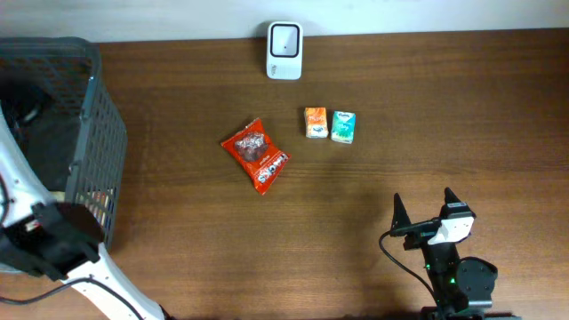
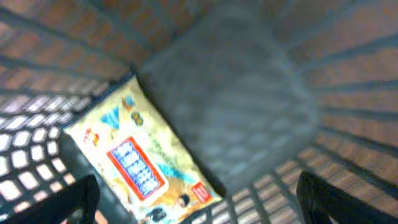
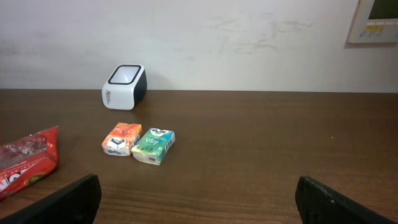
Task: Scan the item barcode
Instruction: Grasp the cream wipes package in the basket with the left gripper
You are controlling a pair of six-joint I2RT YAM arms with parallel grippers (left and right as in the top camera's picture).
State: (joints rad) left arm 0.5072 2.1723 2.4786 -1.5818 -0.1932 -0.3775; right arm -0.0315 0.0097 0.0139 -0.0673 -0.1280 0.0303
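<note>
Dark wood desk (image 1: 400, 160) carried a glossy, crinkled red bag (image 1: 257, 156) near the boxy white scanner (image 1: 284, 51); a yellow packet (image 2: 146, 165) lay in the mesh basket (image 2: 348, 93). Left tool (image 2: 199, 202) and right tool (image 3: 199, 199) gaped wide.

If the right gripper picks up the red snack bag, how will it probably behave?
The red snack bag looks crinkled, so it is probably floppy and light for its size. Its glossy film may slip in a pinch. It lies flat, so it should slide, not roll, if pushed.
</note>
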